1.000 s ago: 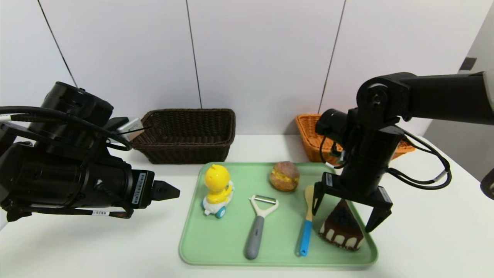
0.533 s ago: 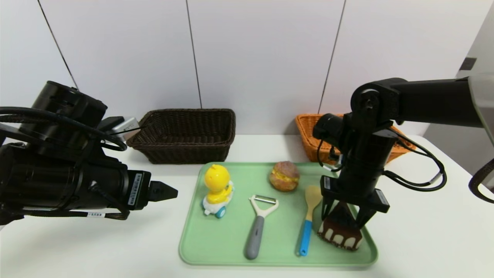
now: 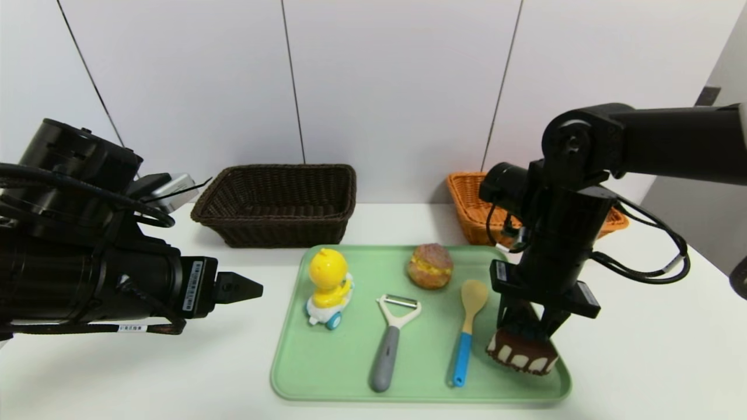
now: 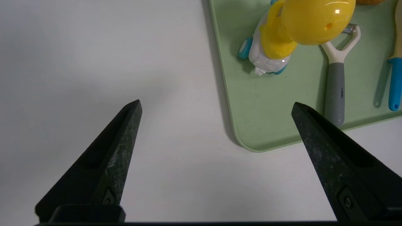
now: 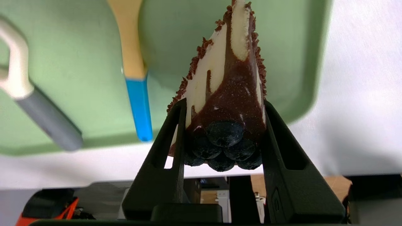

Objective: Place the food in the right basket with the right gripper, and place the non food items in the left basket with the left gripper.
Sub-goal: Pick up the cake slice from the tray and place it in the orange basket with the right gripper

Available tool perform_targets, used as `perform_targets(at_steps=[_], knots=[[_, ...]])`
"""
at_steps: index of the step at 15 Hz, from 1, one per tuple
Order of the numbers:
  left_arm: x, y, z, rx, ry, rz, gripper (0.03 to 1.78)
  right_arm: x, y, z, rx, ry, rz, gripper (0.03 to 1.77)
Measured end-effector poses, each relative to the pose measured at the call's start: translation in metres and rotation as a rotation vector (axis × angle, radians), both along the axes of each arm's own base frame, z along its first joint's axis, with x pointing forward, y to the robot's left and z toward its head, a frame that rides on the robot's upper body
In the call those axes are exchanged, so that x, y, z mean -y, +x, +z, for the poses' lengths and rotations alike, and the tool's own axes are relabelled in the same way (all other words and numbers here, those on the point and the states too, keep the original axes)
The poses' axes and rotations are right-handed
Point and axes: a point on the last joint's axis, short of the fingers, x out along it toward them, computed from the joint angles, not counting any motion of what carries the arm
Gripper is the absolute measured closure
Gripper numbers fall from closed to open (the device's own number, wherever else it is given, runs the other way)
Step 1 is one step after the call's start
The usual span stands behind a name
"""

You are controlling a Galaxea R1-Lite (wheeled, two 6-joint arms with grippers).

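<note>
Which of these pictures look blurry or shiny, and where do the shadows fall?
Right wrist view: the peeler and spoon look soft, the cake slice sharper. Left wrist view: a bright glare spot on the duck toy, and a faint grey shadow on the table. Head view: even light, soft shadows beside the tray.

Two baskets (image 3: 279, 204) (image 3: 467, 204), one tray (image 3: 327, 373), one duck (image 3: 328, 283), peeler (image 3: 390, 335), spoon (image 3: 467, 329), puff (image 3: 430, 266), cake slice (image 3: 522, 353); perhaps six blueberries (image 5: 224, 133).
</note>
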Motion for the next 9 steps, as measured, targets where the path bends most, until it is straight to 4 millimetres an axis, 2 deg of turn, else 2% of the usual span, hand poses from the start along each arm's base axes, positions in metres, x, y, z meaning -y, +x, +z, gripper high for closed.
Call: perform_targets(at_steps=[4,7,9], knots=[[0.0,-0.001,0.002,0.007,-0.007,-0.002,0.12,0.022,-0.014,0.046,0.062,0.092,-0.025,1.11],[0.0,-0.002,0.002,0.008,-0.009,-0.004,0.12,0.036,-0.018,0.082,0.303,0.226,-0.048,1.11],[-0.001,-0.003,0.002,0.007,-0.011,-0.004,0.12,0.048,-0.013,0.104,0.487,0.317,-0.073,1.11]])
